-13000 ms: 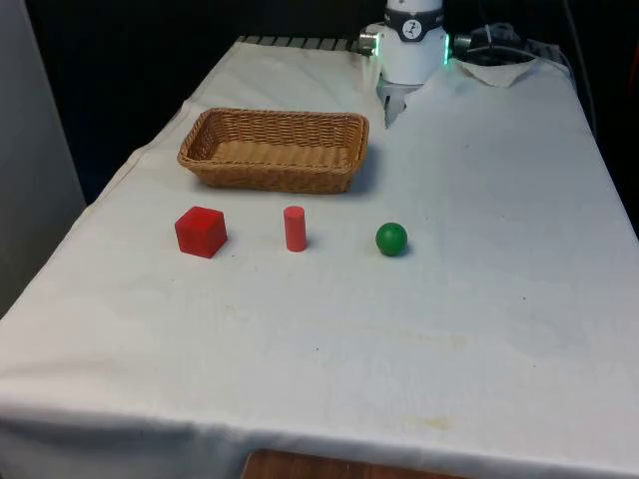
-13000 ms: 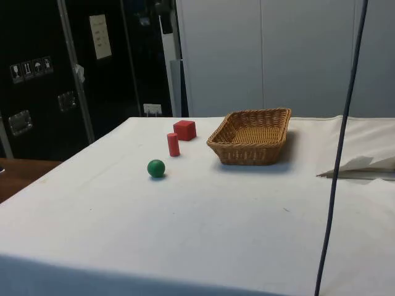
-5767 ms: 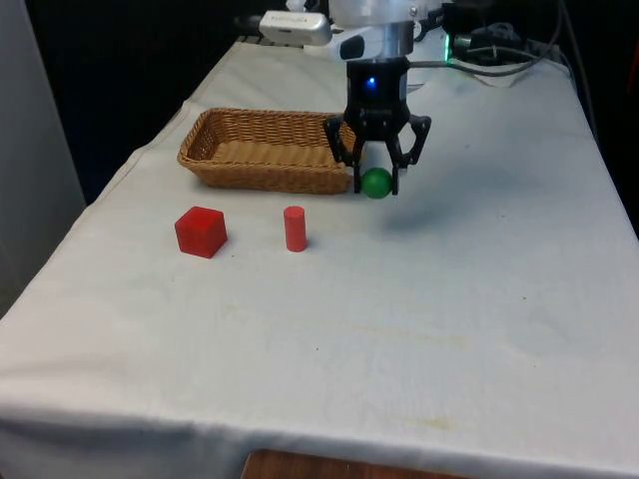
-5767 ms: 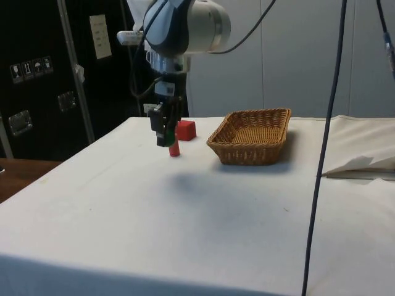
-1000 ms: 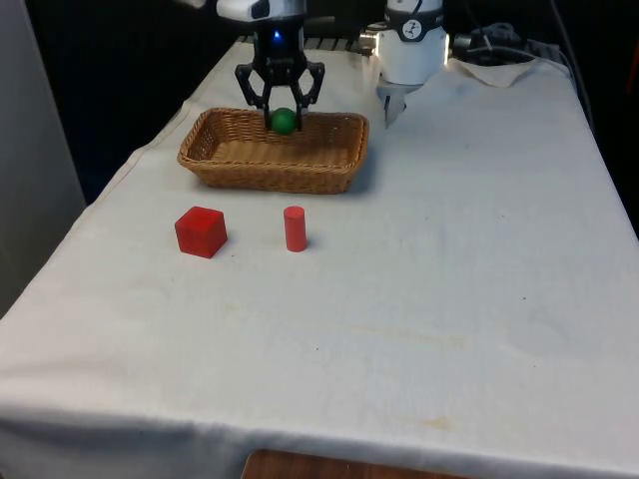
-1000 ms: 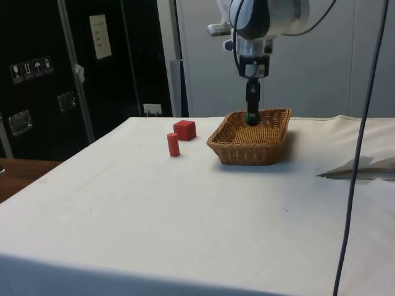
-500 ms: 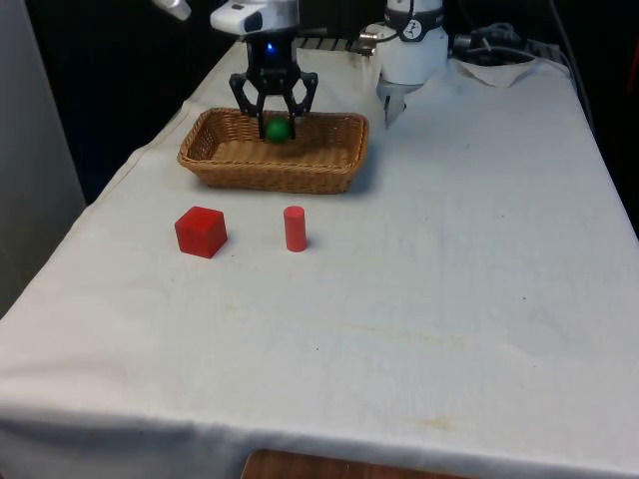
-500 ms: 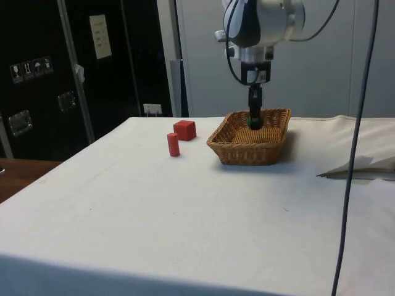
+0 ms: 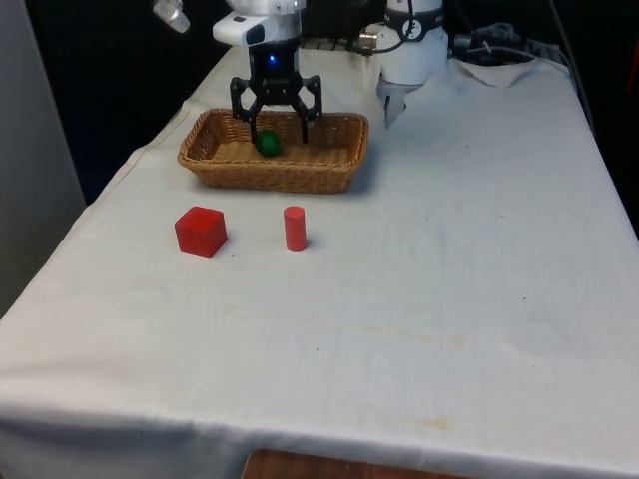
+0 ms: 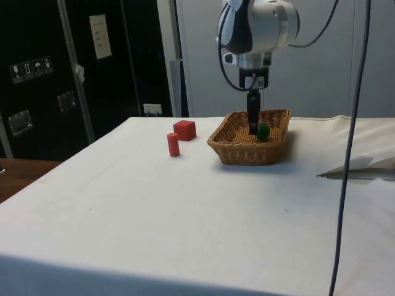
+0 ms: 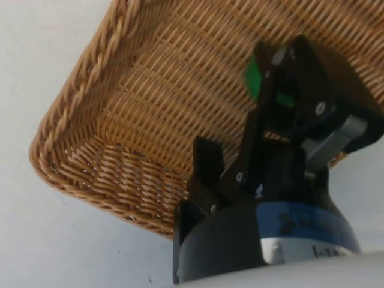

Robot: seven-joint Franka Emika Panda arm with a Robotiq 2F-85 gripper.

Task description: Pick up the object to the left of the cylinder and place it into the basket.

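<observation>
gripper (image 9: 276,120) spread wide over basket (image 9: 210,160) | green ball (image 9: 268,144) released, on basket floor near far rim | red cube (image 9: 201,232), cylinder (image 9: 295,229) sit mid-table | lift straight up, clearing wicker rim

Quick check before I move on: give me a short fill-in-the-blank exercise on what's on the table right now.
1. The green ball lies inside the ____.
2. The pincer hangs above the basket with its fingers ____.
3. In the front view, the red cube stands on the cloth to the ____ of the red cylinder.
4. The cube and the cylinder are both coloured ____.

Missing words: basket; open; left; red
</observation>
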